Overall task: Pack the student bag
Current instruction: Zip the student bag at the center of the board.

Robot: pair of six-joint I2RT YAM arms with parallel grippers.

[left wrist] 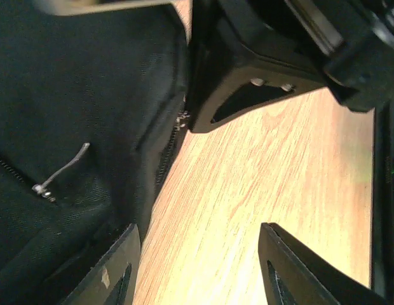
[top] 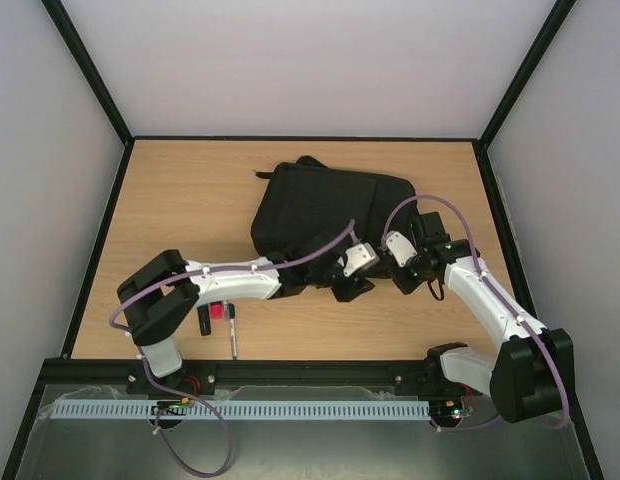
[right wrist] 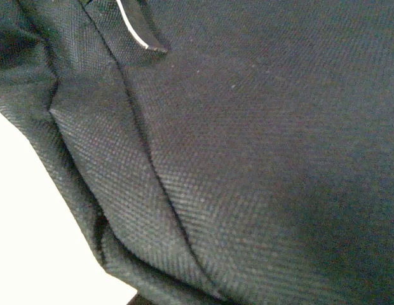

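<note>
Near edge: pen point(top: 233, 338) beside left arm base. Left end effector point(left wrist: 200, 230) released, empty, over table point(top: 170, 200). Student bag point(top: 330, 205) mid-table, just beyond both, long axis left-right. Right end effector point(top: 408, 258) clenched at bag's near-right edge; fabric pinch cannot be told.

We see soft, even overhead light on the pale wood-grain tabletop point(top: 180, 200), with only faint shadows under the arms, while the large black soft fabric backpack point(top: 325, 200) reads as a dark mass with little detail. Between the parted jaws of the left gripper point(left wrist: 200, 232) the wood glows warm and bright, and its black fingers point(left wrist: 117, 273) are sharp. The right wrist view shows the fabric weave crisp, dimming toward one side, beside a blown-out white patch point(right wrist: 38, 235).
</note>
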